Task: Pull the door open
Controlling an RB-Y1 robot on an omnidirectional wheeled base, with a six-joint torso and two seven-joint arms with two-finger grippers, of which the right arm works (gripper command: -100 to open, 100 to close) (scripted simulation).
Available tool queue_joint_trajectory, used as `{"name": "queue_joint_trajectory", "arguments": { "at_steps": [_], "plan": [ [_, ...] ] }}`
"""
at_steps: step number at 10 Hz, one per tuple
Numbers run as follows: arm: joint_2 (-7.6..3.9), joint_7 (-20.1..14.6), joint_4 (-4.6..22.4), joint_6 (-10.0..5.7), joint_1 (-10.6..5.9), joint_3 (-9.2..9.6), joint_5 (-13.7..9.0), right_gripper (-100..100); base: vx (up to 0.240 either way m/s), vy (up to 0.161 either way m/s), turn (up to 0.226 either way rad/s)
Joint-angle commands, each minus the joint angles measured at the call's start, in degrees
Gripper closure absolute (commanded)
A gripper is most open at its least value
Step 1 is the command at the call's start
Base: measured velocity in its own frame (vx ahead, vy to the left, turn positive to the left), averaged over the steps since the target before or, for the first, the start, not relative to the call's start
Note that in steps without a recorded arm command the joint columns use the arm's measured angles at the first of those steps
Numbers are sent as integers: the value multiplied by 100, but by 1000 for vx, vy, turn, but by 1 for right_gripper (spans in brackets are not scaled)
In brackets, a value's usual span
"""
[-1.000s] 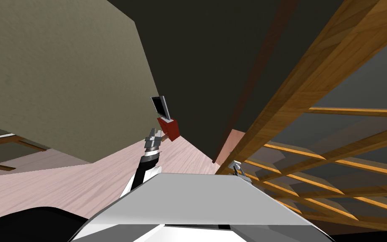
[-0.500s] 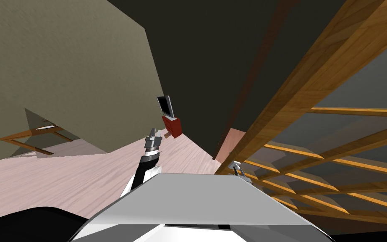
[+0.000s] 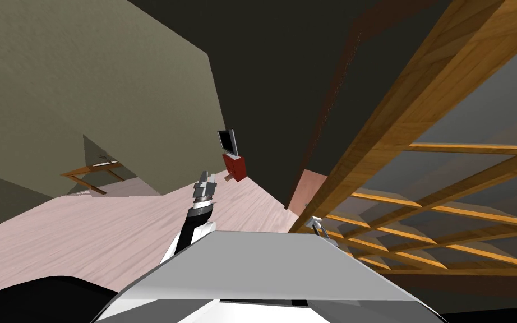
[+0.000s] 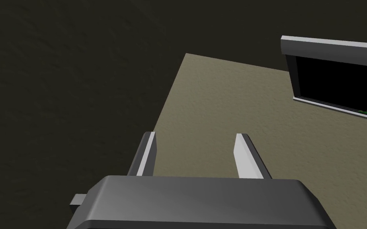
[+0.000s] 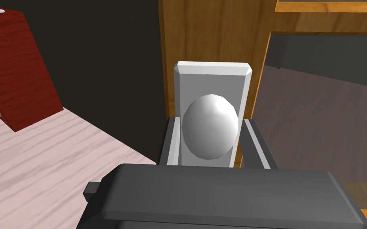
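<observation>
1. Door (image 3: 397, 112): a wooden frame with glazed panes between its rails. It fills the head view from 1 o'clock round to 4 o'clock, and its heavy edge stile runs aslant from 1 o'clock down toward the centre.
2. Door knob (image 5: 209, 126): a pale grey, egg-shaped knob on a white backplate (image 5: 212, 77). The backplate is fixed to the wooden stile at the door's free edge, just beside a dark wall (image 3: 280, 84).
3. Right gripper (image 5: 208, 121): its two fingers are closed narrowly on the door knob, one pressing each side. In the head view the right gripper (image 3: 316, 224) sits at 5 o'clock of centre, against the foot of the stile.
4. Left gripper (image 4: 195, 135): its fingers stand wide apart with nothing between them, facing the corner where the dark wall meets an olive wall (image 4: 258, 119). In the head view the left gripper (image 3: 205, 182) is raised at 8 o'clock of centre, well apart from the door.
5. Red cabinet (image 3: 235, 166): it stands on the pale wooden floor (image 3: 83, 235) against the dark wall, at 11 o'clock of the right gripper. A grey-framed black screen (image 3: 227, 141) rests on top of it.
6. Wooden-framed furniture (image 3: 92, 171): it lies at 9 o'clock in the head view, at the base of the olive wall. Its kind cannot be told.
</observation>
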Motion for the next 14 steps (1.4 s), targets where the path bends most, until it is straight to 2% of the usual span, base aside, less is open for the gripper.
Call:
{"name": "queue_joint_trajectory", "arguments": {
  "at_steps": [1, 2, 7, 8, 14],
  "plan": [
    [-37, -70, 69, -87, -11, 79, 44, 100, -184, -18, 133],
    [-47, -88, 87, -110, -14, 100, 56, 100, -243, -46, 124],
    [-177, -331, 329, -413, -52, 377, 211, 100, -247, -27, 127],
    [-172, -293, 274, -364, -51, 340, 192, 100, -120, -10, 26],
    [-254, -563, 594, -553, -191, 509, 337, 100, -230, -34, 139]
  ]
}}
